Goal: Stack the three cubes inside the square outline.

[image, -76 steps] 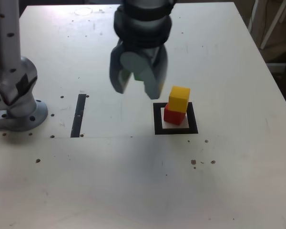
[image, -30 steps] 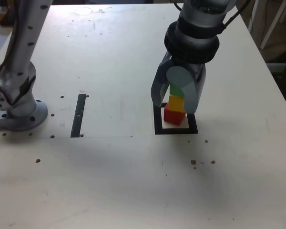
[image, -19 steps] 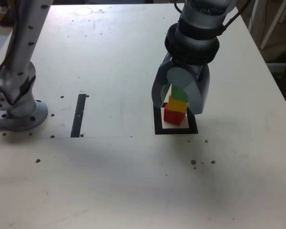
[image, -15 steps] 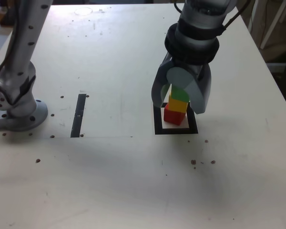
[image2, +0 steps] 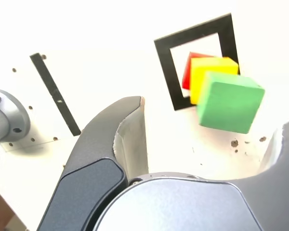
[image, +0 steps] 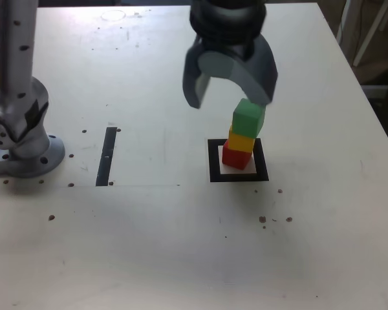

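The three cubes stand in one column: red cube (image: 236, 157) at the bottom, yellow cube (image: 242, 140) on it, green cube (image: 248, 118) on top, slightly offset. The stack sits inside the square outline (image: 213, 161), a black frame on the white table. My gripper (image: 229, 97) hangs open above the stack, toward the exterior view's left of it, touching nothing. In the wrist view the green cube (image2: 229, 101), yellow cube (image2: 202, 72) and red cube (image2: 187, 72) show over the square outline (image2: 166, 67), between my spread fingers (image2: 130, 139).
A straight black strip (image: 107, 156) lies on the table at the exterior view's left of the outline. The arm's grey base (image: 19, 139) stands at the far left. The table's right edge (image: 368, 103) runs well to the right of the stack.
The jaws opened and let go of the green cube, which stays on the yellow one. The gripper then rose and shifted toward the exterior view's left.
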Available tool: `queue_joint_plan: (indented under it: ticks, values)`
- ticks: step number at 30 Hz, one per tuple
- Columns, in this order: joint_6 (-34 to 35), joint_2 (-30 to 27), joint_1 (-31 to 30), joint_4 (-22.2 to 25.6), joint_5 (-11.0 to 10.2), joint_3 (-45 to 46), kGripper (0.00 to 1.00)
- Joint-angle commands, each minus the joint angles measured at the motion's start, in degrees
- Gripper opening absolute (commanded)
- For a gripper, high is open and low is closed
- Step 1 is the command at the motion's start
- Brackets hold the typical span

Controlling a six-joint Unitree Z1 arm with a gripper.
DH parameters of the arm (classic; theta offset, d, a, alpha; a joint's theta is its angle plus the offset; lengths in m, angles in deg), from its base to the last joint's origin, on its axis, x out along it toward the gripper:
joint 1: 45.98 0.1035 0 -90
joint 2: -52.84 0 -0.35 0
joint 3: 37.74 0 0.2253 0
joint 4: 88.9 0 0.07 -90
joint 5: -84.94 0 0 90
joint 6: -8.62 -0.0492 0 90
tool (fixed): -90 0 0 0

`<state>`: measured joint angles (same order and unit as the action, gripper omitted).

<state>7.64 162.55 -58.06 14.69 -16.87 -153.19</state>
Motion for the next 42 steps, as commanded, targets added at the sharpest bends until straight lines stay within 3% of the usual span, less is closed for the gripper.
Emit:
queue_joint_plan:
  ticks: [1, 9, 17, 26, 34, 42]
  values:
    - [1.22, -2.35, -0.36, 0.27, -0.73, 2.07, 1.0]
    - [6.97, -8.68, -0.48, -2.12, -0.48, 16.67, 0.99]
    - [11.62, -16.06, -0.49, -11.4, 0.54, 35.84, 0.99]
    - [15.47, -17.27, -0.51, -21.82, 1.39, 50.71, 0.99]
    - [16.18, -16.31, -0.54, -28.63, 2.93, 56.55, 0.99]
    - [16.2, -15.76, -0.57, -30.49, 3.55, 57.69, 0.99]
